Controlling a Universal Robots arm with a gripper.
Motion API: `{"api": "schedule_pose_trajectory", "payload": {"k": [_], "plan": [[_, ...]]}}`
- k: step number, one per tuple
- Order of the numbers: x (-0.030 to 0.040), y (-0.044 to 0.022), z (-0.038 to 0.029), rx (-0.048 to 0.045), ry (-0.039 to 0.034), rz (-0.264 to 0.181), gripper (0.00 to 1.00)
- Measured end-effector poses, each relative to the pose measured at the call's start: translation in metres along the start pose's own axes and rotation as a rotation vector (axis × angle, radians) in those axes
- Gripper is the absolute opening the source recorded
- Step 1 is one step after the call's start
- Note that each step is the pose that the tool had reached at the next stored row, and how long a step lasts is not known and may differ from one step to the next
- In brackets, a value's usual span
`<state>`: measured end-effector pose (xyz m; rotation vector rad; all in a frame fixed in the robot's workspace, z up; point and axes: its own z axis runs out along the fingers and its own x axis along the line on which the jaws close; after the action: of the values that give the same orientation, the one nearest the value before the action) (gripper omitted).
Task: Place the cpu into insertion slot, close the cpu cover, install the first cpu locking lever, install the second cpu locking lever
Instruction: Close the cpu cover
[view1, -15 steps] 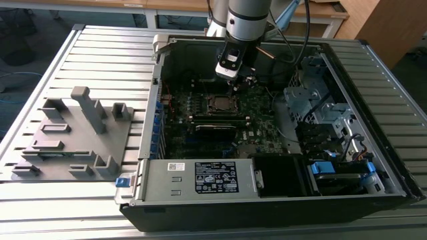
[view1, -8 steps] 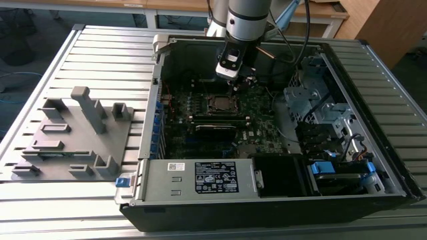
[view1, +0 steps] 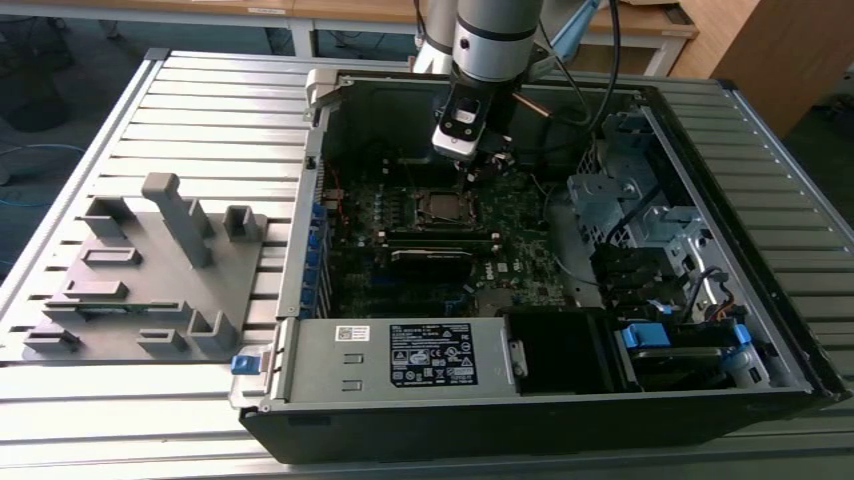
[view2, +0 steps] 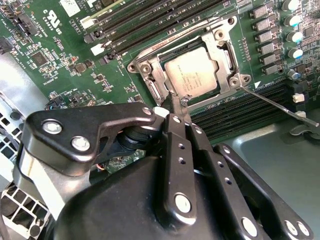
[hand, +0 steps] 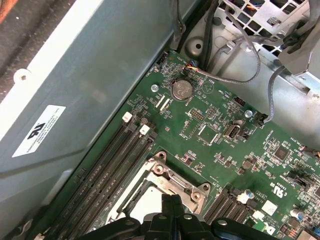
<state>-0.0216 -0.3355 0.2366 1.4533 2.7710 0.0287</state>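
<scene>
Green circuitry (view2: 60, 55) around pale square cpu (view2: 192, 77) inside silvery cpu cover (view2: 218, 42)

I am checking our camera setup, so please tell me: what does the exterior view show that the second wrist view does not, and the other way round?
Exterior view: the whole case on the slatted table, a grey fixture at the exterior view's left, and the power supply.
Second wrist view: the cpu lying under the lowered cover, and a thin lever sticking out sideways.
Both: the slot, the memory strips and the pincer, its tip at the cover's edge.
</scene>
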Motion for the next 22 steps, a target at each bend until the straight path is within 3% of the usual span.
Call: {"api": "schedule_pose_trajectory", "payload": {"k": [22], "plan": [[0.0, 0.0, 0.0, -0.0001, 0.0011, -0.05, 0.1]]}}
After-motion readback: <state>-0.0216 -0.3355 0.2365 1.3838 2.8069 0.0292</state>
